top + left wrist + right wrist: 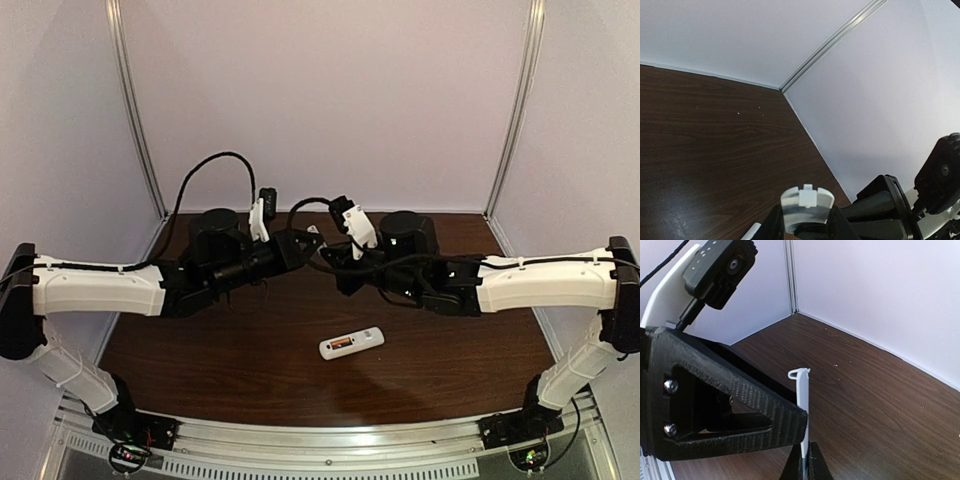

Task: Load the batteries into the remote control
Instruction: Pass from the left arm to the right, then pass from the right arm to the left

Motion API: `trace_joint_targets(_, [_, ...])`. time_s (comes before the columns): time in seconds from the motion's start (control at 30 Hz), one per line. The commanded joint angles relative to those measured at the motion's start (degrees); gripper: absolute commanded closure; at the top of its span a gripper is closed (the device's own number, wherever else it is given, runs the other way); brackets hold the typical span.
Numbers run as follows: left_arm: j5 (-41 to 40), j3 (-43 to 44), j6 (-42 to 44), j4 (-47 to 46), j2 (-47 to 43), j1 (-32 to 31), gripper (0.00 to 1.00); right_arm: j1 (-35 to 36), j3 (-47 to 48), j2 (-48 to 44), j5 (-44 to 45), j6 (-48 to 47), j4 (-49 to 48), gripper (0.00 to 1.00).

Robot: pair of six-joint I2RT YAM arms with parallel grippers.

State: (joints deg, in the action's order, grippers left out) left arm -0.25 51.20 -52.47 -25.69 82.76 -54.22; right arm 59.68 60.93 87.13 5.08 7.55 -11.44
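The white remote control point(351, 343) lies on the brown table point(220, 350), back up, with an orange-red battery point(340, 344) in its open bay. Both grippers meet in the air above the table's middle. My left gripper point(310, 241) is opening across the width of the small loose white cover piece point(807, 202). My right gripper point(331, 256) pinches the same cover by its broad faces; it stands edge-on in the right wrist view point(803, 400), between my right fingertips point(815, 467). The cover barely shows from above point(314, 231).
The left gripper's black body point(715, 405) and its wrist camera point(722, 267) fill the left of the right wrist view. Pale walls with metal corner posts point(135, 110) close in the back and sides. A metal rail point(320, 445) runs along the near edge.
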Motion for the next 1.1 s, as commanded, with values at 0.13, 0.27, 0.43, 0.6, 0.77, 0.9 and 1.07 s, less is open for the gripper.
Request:
trace_joint_targets(0.13, [0.1,1.6,0.8,2.1,-1.3,-0.4,0.35,0.1,0.6,-0.4,3.6,-2.9,1.7,1.0])
trace_joint_targets(0.27, [0.2,2.6,1.8,9.7,-5.3,0.0,0.07,0.1,-2.8,-3.0,6.2,-9.3,0.5,1.0])
trace_joint_targets(0.43, [6.6,2.4,2.3,20.6,-11.7,2.8,0.04,0.5,-10.1,-6.4,10.4,-22.2,-5.9,1.0])
trace_joint_targets(0.6, [20.4,4.0,13.9,27.8,-14.4,6.0,0.19,2.8,-16.2,-8.0,11.9,-37.9,-10.3,1.0])
trace_joint_targets(0.77, [23.1,11.2,25.9,43.2,-11.1,6.1,0.38,7.6,-23.0,-10.2,18.5,-50.2,-18.5,1.0])
trace_joint_targets(0.9, [28.4,12.7,28.3,44.8,-8.7,6.1,0.43,10.8,-26.8,-8.8,24.3,-56.9,-26.4,1.0])
trace_joint_targets(1.07, [27.7,14.9,34.9,47.8,-7.5,5.4,0.43,13.7,-30.0,-6.9,28.3,-64.4,-35.6,1.0])
